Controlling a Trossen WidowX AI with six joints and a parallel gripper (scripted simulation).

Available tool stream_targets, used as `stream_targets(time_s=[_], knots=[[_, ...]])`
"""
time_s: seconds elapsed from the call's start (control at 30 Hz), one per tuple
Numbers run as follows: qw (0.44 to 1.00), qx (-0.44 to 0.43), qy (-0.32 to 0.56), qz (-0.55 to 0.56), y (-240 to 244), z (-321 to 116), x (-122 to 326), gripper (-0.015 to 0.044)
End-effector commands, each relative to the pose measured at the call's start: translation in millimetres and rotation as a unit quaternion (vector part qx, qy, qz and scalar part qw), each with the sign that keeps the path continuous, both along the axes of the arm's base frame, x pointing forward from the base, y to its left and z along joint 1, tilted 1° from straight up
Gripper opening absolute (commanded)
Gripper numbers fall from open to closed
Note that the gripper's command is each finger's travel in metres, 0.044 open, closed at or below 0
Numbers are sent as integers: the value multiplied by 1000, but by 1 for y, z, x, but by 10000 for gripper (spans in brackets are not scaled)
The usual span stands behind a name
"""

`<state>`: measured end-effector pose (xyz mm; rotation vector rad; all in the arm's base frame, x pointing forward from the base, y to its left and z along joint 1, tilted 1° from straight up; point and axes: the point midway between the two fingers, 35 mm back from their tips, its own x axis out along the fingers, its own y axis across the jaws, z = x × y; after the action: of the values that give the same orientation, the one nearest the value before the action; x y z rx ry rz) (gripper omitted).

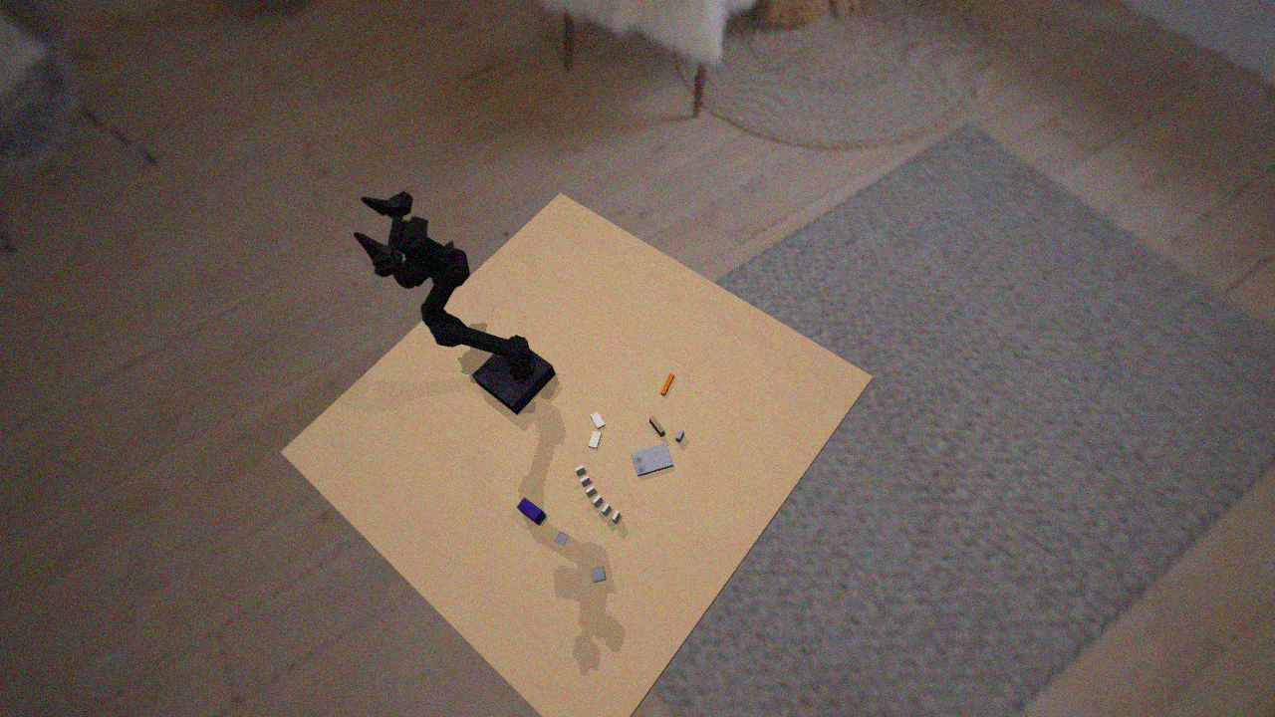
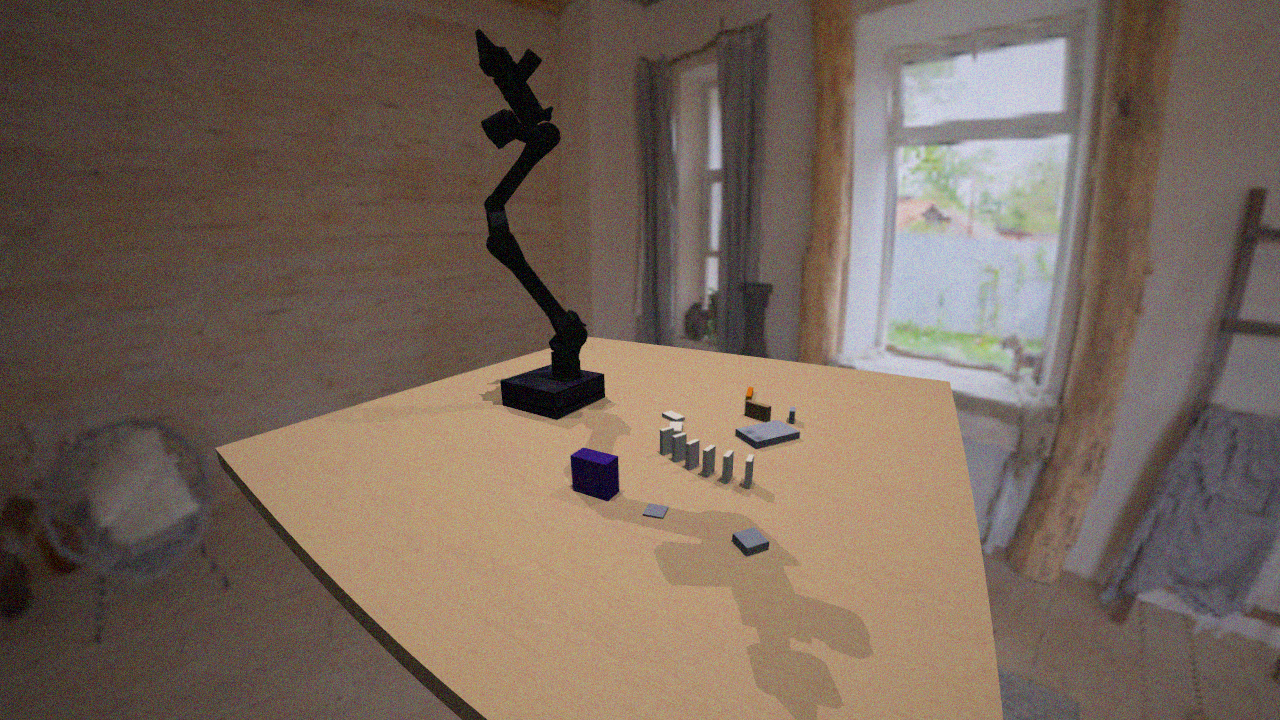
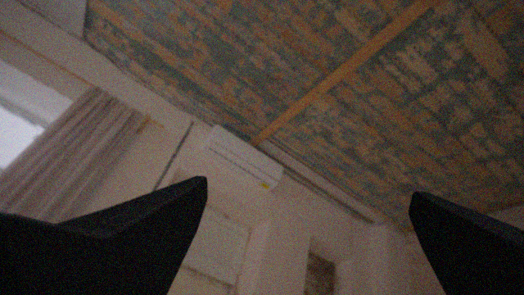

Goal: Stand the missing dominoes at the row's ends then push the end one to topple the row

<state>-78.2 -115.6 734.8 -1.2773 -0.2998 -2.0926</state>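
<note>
End effector (image 1: 358, 216) (image 3: 307, 194) is spread wide with nothing between its fingertips, raised at the upper left of the top view, its wrist camera facing wall and ceiling. The arm (image 1: 481, 341) (image 2: 535, 284) runs from there down to its base (image 1: 516, 405) (image 2: 554, 407) on the tabletop (image 1: 400, 445) (image 2: 402, 537). Near the centre of the top view, six dominoes stand in a gently curved row (image 1: 590, 492) (image 2: 691, 454), spaced apart. Just above them in the frame, two pale dominoes (image 1: 595, 439) (image 2: 673, 416) lie flat, apparently the missing ones. Neither has been stood at an end of the row, and the row is upright, so placing both, releasing each and the final push all seem left to do; the task looks barely begun.
</note>
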Motion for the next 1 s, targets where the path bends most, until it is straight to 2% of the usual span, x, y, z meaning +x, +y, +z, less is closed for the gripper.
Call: stream_targets(time_s=[0.0,0.17,0.47,0.7,0.97], knots=[[1000,-1,1,-1,1,0,0,426],[996,-46,49,-54,41,12,20,440],[938,-185,187,-227,157,18,106,440],[845,-292,274,-355,227,-8,191,440],[697,-407,351,-475,277,-67,296,440]])
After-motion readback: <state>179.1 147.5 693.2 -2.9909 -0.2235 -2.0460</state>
